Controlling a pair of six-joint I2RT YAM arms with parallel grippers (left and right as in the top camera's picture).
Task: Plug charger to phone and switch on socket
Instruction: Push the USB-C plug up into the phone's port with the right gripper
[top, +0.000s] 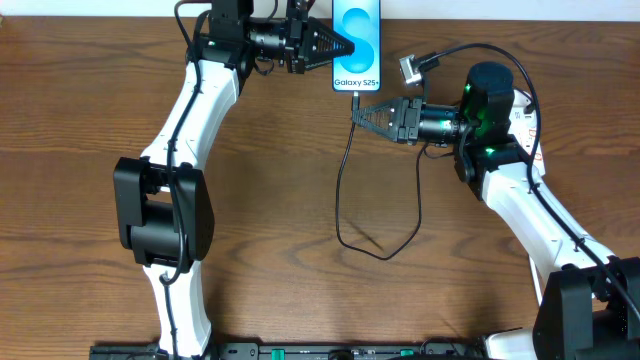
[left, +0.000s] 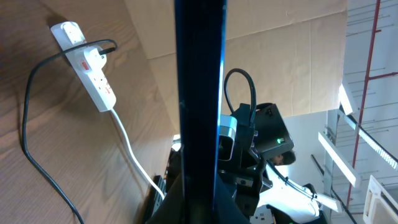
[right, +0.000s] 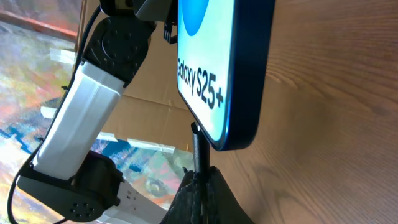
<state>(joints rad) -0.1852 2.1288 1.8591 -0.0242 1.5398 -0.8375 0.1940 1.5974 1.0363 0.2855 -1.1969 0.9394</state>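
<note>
— What sort of place is this?
— A robotics lab or workshop, I'd say. Two white-and-black robot arms (top: 190, 110) work at a wood-grain counter (top: 280, 200).
— Not someone's home?
— Hardly. Plain cardboard sheets (left: 292, 56) stand behind as a backdrop, and past them the left wrist view opens onto a tall hall with long strip lights (left: 373, 146) overhead

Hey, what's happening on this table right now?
The left arm's jaws hold the phone steady. The right arm's jaws pinch the plug end of the charger right against the phone's bottom edge. Whether it is fully seated cannot be told. The cable trails in a loose loop across the table. The socket lies aside, with neither arm on it.
</note>
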